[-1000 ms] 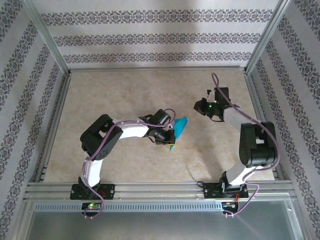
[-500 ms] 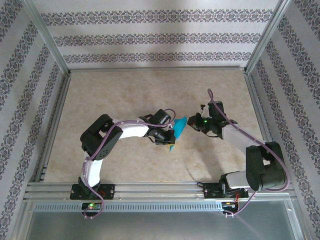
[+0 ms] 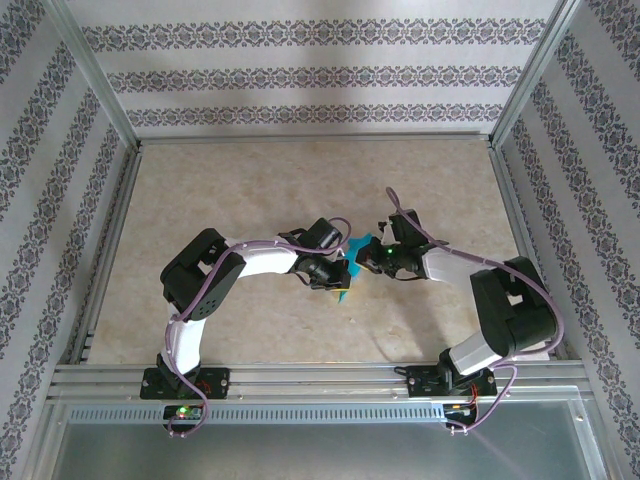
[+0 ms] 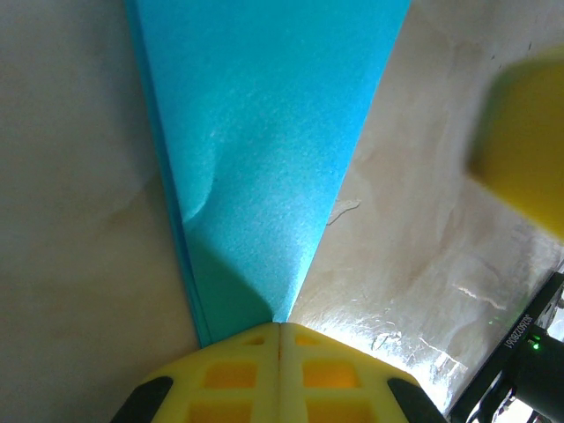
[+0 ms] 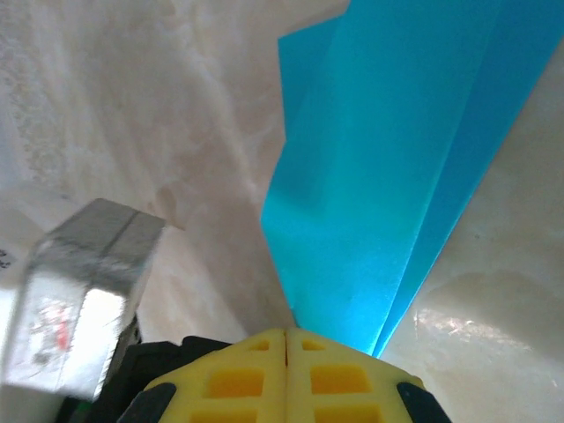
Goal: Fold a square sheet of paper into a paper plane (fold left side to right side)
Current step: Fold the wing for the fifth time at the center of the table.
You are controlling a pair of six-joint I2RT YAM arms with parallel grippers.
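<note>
Near the middle of the top view, teal paper plane at the tabletop's centre, narrow tip pinched by the left end effector, right end effector closed tight, fingertips against the paper.

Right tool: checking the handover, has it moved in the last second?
Yes. The right tool has swung left, away from the right side rail, up to the paper plane.

Bright diffuse light, glare on table
</note>
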